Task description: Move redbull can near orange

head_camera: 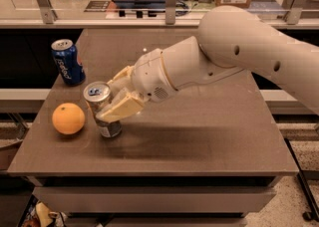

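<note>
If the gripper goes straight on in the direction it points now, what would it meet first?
The gripper, opening around the redbull can, points roughly toward the orange. Going straight on, the can would probably touch it first; the blue can stands farther back, off that line. Depth is unclear.

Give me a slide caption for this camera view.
The gripper opens around the redbull can, upright beside the orange, dark blue can behind them.

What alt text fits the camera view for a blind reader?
The robot's cream gripper is opening its jaws around a tall slim silver can with a blue tab, beside a round orange fruit, a small gap between them, toward the near edge of the brown tabletop. A shorter dark blue can stands behind them.
</note>
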`<state>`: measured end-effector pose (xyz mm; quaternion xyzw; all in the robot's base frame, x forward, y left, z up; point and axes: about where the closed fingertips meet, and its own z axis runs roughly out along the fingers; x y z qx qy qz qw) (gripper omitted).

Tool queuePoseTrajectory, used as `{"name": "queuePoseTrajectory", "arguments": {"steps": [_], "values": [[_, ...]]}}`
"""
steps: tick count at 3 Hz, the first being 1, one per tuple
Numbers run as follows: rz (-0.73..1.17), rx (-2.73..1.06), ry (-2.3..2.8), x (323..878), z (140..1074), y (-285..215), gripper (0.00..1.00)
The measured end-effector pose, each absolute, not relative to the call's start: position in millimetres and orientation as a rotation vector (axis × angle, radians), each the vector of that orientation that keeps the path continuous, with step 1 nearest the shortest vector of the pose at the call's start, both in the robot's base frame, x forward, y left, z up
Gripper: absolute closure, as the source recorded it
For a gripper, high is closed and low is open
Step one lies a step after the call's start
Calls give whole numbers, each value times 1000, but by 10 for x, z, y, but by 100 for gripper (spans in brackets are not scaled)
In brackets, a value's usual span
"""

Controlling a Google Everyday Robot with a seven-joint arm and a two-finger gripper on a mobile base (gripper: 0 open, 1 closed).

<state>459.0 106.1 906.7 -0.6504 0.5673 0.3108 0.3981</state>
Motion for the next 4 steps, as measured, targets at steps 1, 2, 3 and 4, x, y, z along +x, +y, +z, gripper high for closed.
{"name": "queuePoseTrajectory", "arguments": {"steps": [1,2,3,4], "values": [[785,-1652,1432,4573,9081,1079,36],[783,-1656,1428,4555,9095,1097,12],[781,-1661,1424,4539,9108,1113,0],[781,-1661,1424,4539,9108,1114,0]]}}
